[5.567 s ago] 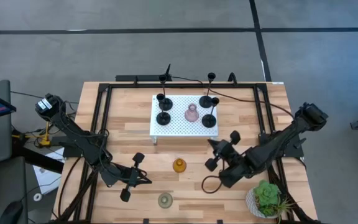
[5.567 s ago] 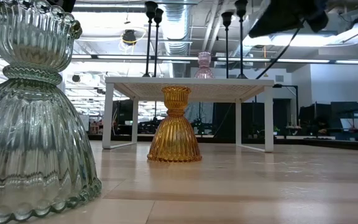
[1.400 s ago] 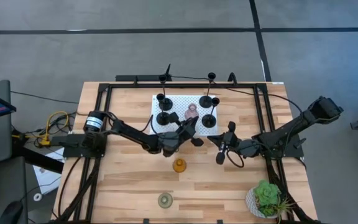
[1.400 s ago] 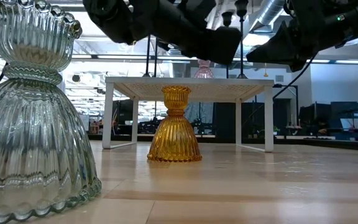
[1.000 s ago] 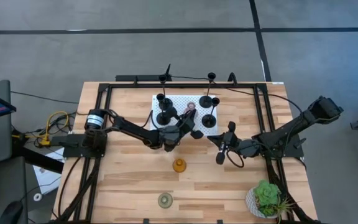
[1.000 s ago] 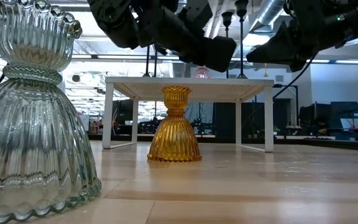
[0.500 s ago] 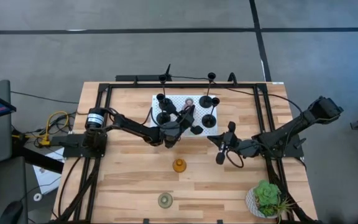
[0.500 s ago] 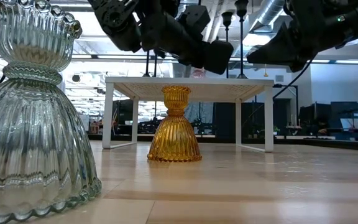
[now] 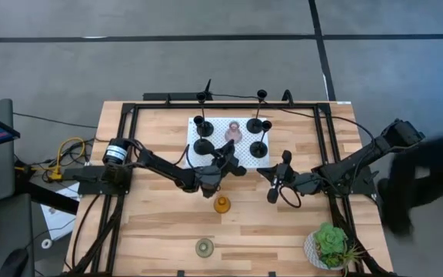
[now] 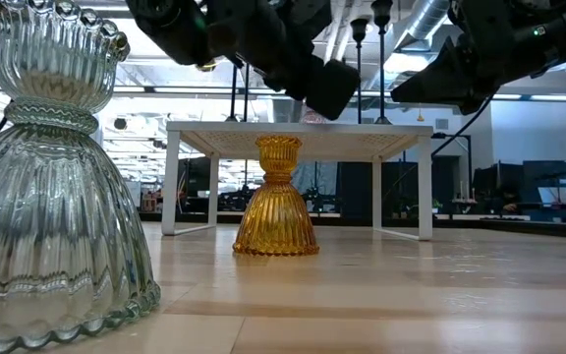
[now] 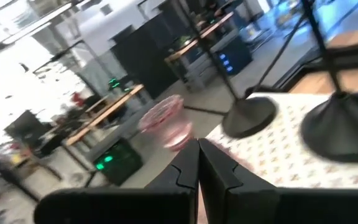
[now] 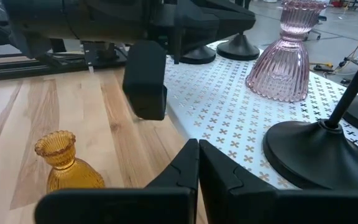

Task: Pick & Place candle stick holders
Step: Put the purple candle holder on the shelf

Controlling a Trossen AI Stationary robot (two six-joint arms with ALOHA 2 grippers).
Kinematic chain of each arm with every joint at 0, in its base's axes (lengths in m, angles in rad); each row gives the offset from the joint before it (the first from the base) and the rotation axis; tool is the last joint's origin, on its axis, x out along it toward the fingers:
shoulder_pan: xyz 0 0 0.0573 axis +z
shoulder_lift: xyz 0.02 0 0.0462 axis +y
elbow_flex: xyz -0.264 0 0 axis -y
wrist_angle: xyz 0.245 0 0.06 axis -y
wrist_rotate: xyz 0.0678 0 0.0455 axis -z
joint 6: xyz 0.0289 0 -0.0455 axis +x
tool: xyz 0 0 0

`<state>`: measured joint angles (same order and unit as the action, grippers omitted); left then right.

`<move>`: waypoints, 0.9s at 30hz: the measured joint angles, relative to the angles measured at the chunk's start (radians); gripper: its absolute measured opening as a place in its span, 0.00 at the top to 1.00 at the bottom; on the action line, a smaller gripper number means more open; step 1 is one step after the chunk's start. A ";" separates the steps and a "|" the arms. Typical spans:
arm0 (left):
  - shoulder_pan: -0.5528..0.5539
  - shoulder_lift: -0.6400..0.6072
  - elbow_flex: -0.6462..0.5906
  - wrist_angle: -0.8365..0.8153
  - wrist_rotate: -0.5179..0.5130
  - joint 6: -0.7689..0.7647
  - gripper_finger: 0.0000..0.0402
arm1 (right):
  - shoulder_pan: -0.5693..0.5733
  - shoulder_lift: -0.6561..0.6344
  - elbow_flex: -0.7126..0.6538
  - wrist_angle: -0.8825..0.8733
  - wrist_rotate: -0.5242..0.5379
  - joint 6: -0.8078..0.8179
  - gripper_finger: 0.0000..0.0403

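The right gripper (image 12: 198, 163) sits at six o'clock, fingers pressed together. An amber holder (image 12: 67, 165) stands on the wooden table (image 12: 17, 124) at eight o'clock, and a pink holder (image 12: 283, 59) stands on the white perforated platform (image 12: 229, 124) at one o'clock. The left arm (image 12: 135, 31) stretches across at eleven o'clock, and a black holder base (image 12: 319, 152) lies at four o'clock.

Wooden counter (image 9: 152, 223) bearing a white perforated platform (image 9: 229, 156), an amber candle holder (image 9: 221, 205), a pale green candle holder (image 9: 204, 248), and a potted plant (image 9: 331, 245).

Thin-stemmed black holders (image 9: 202, 145) and a pink glass holder (image 9: 233, 131) crowded the white perforated platform (image 9: 229, 156). Bare wooden tabletop (image 9: 160, 231) lay open around the amber glass holder (image 9: 221, 204).
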<state>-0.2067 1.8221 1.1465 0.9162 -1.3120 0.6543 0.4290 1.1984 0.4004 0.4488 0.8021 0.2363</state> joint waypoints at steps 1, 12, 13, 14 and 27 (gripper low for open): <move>0.004 0.000 0.000 0.000 0.020 -0.011 0.99 | 0.000 0.000 0.000 0.000 0.000 0.000 1.00; 0.065 0.000 0.000 -0.003 0.091 -0.065 0.99 | 0.000 0.000 0.000 0.000 0.000 0.000 1.00; 0.073 0.000 0.000 -0.003 0.099 -0.067 0.99 | 0.000 0.000 0.000 0.000 0.000 0.000 1.00; 0.080 0.000 0.000 -0.003 0.107 -0.068 0.99 | 0.000 0.000 0.000 0.000 0.000 0.000 1.00; 0.130 0.000 0.000 -0.011 0.165 -0.114 0.99 | 0.001 0.000 0.000 -0.008 0.000 0.000 1.00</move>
<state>-0.0765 1.8217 1.1465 0.9054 -1.1473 0.5407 0.4297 1.1984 0.4004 0.4412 0.8021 0.2365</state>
